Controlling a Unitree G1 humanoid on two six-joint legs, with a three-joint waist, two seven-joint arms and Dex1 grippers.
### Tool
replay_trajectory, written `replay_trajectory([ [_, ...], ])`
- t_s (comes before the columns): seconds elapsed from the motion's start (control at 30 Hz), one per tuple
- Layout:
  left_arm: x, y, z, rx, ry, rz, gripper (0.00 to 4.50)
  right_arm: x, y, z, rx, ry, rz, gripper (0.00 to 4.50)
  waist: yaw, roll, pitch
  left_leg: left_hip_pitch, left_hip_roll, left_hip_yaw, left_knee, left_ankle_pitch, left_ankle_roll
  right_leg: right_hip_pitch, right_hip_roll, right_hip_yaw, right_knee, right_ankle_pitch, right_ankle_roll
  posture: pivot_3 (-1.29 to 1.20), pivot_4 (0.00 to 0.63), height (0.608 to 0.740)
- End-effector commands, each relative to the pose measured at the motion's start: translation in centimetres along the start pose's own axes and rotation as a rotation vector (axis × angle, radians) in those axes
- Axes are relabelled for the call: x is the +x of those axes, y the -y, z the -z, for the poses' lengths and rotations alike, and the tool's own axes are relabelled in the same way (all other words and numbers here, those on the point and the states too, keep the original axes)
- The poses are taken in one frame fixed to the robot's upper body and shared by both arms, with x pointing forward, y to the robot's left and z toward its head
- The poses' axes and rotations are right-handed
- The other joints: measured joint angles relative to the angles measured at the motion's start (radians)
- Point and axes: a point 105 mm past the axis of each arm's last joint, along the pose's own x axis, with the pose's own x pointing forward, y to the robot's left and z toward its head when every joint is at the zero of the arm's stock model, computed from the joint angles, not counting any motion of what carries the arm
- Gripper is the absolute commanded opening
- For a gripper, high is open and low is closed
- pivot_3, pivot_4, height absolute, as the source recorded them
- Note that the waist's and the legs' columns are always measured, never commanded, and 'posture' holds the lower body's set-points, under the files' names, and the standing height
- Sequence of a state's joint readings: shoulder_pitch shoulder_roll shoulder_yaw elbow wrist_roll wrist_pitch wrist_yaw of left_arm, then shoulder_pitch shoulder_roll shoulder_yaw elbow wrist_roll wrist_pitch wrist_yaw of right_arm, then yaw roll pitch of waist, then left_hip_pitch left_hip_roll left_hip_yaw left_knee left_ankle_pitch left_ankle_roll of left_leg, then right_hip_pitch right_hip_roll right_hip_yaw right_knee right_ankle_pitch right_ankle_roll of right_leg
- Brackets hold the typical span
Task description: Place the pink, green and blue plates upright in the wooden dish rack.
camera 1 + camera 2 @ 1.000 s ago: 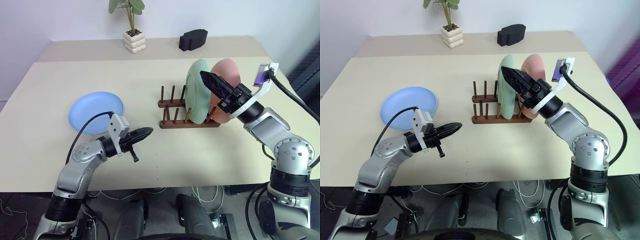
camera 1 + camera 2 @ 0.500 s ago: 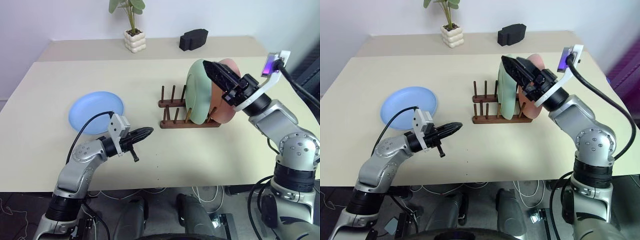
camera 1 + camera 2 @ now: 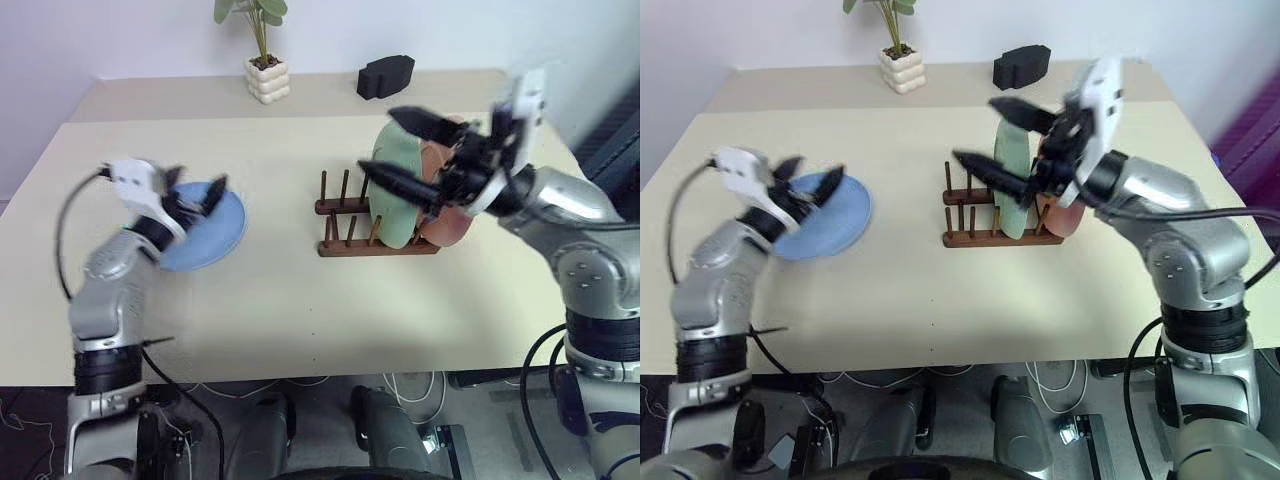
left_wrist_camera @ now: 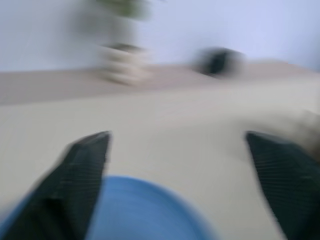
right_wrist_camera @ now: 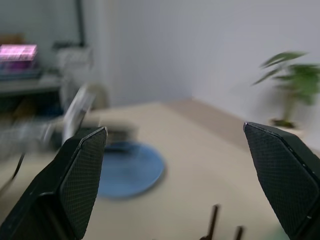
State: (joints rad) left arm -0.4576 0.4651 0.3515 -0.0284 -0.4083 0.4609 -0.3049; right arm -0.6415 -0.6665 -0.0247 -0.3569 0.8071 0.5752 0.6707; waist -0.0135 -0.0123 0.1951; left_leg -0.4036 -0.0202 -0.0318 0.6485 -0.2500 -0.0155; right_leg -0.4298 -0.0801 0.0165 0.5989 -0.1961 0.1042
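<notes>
While the left gripper (image 3: 190,195) hangs at left-centre of the left eye frame, its fingers are spread wide, nothing between them, right over the blue plate (image 3: 210,235). Whether they touch the plate: cannot tell, motion blur. In the left wrist view the two fingers (image 4: 82,180) stand far apart with the blue plate (image 4: 145,212) low between them.

Right gripper (image 3: 400,150) sits upper centre-right of the frame, fingers also spread wide and empty, one finger above the green plate (image 3: 398,190), the other reaching left in front of it. Right wrist view shows both fingers (image 5: 75,175) well apart, the blue plate (image 5: 131,170) lying flat on the table beyond.

Green plate stands upright in the rack (image 3: 375,245), centre-right of frame. Pink plate (image 3: 445,215) stands upright just behind it, to the right, partly hidden by the right arm. Several pegs at the rack's left end are free. Blue plate lies flat on the table (image 3: 300,300), left of centre, well apart from the rack.

Top of frame: potted plant (image 3: 263,60) in a white pot, upper centre-left; black block (image 3: 385,75) upper centre, both on the far strip of table.
</notes>
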Motion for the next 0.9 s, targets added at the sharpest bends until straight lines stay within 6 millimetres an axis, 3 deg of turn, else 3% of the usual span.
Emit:
replay_trajectory([
  [0.03,-0.9,-6.2,0.7,-0.02,-0.111,-0.331,4.44,0.5,-0.3,-0.9,-0.071,0.037,-0.032,4.5,0.0,0.0,0.0,0.0,0.0,0.0,0.0,0.0,0.0,0.0,0.0,0.0,0.0,0.001,0.001,0.0,0.15,0.736],
  [0.1,-1.8,-8.1,1.4,-0.079,-0.171,-0.423,4.44,0.8,-0.5,-0.5,-0.083,0.029,-0.048,4.5,0.0,-0.001,0.0,0.0,-0.001,0.0,0.001,0.0,0.0,0.0,-0.001,0.0,0.0,0.001,0.002,0.0,0.15,0.736],
  [0.17,-2.4,-8.6,2.4,-0.113,-0.24,-0.449,4.44,1.1,-0.6,-0.3,-0.085,0.029,-0.059,4.5,0.001,-0.003,0.001,-0.001,-0.001,0.0,0.001,0.0,0.0,0.0,-0.001,0.0,-0.001,0.002,0.003,0.0,0.15,0.736],
  [0.27,-2.9,-8.2,4.4,-0.151,-0.348,-0.441,4.44,1.3,-0.9,-0.2,-0.082,0.035,-0.072,4.5,0.004,-0.005,0.001,-0.001,-0.001,-0.001,0.001,0.0,-0.001,0.0,-0.001,-0.001,-0.001,0.002,0.003,0.0,0.15,0.736],
  [0.5,-3.2,-6.2,6.9,-0.22,-0.444,-0.374,4.44,1.4,-1.4,0.3,-0.078,0.035,-0.075,4.5,0.002,-0.005,0.001,-0.001,-0.001,-0.001,0.0,0.0,-0.001,0.0,-0.001,-0.001,-0.001,0.002,0.002,0.0,0.15,0.736],
  [0.6,-3.2,-6.4,7.5,-0.218,-0.441,-0.405,3.62,1.4,-1.4,0.4,-0.082,0.031,-0.068,4.5,0.002,-0.005,0.001,-0.001,-0.001,-0.001,0.0,0.0,-0.002,0.0,-0.001,-0.001,-0.001,0.002,0.002,0.0,0.15,0.736],
  [0.83,-2.6,-6.3,7.0,-0.227,-0.372,-0.417,0.04,1.3,-0.8,1.1,-0.078,0.003,-0.036,4.5,0.004,-0.006,0.0,-0.001,-0.001,-0.001,0.0,0.001,-0.002,0.0,-0.002,-0.001,-0.001,0.002,0.002,0.0,0.15,0.736],
  [0.9,-1.7,-5.6,5.5,-0.255,-0.278,-0.375,0.04,1.4,-0.4,1.4,-0.088,-0.014,-0.016,4.5,0.005,-0.006,0.0,-0.001,-0.001,-0.001,0.0,0.001,-0.003,0.0,-0.002,-0.001,0.0,0.002,0.001,0.0,0.15,0.736],
])
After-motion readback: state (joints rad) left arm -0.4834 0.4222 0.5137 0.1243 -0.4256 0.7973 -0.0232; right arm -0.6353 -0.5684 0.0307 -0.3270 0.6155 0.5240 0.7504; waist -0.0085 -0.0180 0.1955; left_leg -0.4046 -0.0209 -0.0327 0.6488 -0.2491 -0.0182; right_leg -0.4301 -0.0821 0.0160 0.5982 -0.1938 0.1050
